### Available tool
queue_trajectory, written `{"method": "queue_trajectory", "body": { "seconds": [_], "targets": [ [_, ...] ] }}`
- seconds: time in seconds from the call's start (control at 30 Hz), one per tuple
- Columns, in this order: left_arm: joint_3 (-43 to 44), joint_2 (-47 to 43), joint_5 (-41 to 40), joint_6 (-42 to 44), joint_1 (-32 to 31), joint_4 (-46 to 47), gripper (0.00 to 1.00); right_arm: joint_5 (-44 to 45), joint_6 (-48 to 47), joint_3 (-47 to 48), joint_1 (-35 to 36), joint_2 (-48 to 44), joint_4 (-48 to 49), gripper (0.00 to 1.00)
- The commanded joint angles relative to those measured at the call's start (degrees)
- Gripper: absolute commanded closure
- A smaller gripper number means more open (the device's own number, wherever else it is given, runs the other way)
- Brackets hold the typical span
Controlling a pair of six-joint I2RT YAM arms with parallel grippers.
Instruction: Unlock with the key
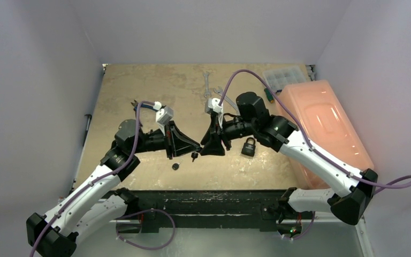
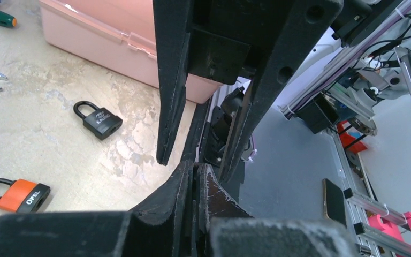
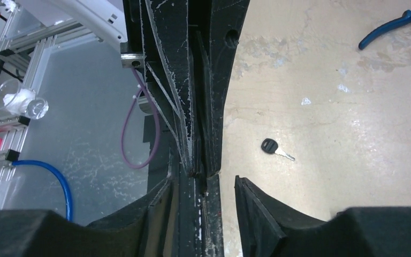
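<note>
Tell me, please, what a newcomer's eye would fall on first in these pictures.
The left tool and right tool meet tip to tip over the table, the left shut, the right open around it. Next comes the large pink box along the right side, a black padlock lying near it.

**Mottled beige tabletop with locks, key and tools**

A mottled beige tabletop [image 1: 139, 85] is carrying everything. A black padlock [image 1: 249, 146] is lying flat near the middle, and an orange-and-black padlock [image 2: 16, 194] is lying apart from it. A small black-headed key [image 3: 275, 150] is lying alone on bare surface. A pink translucent plastic box [image 1: 321, 128] is sitting along the right side, with a clear compartment organiser [image 1: 284, 76] behind it and a green-handled screwdriver [image 1: 268, 95] just beside it. Two silver wrenches [image 1: 207, 84] are lying at far centre. Blue-handled pliers [image 3: 390, 29] are lying well apart from the key.
</note>
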Motion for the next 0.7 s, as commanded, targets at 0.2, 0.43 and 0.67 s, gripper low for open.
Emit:
{"method": "queue_trajectory", "body": {
  "seconds": [0.2,0.43,0.67],
  "targets": [
    [2.63,-0.32,-1.45,-0.75,-0.06,2.99,1.00,1.36,-1.29,-2.60,-1.86,-4.95,0.00,0.42],
    [3.14,-0.14,-1.46,-1.03,-0.06,3.86,1.00,0.30,-0.91,-3.14,-1.99,-5.24,0.45,0.59],
    [2.10,-0.38,-1.74,-2.00,-0.09,5.34,1.00,-0.86,-1.28,-2.48,-1.99,-4.18,0.43,0.78]
  ]
}}
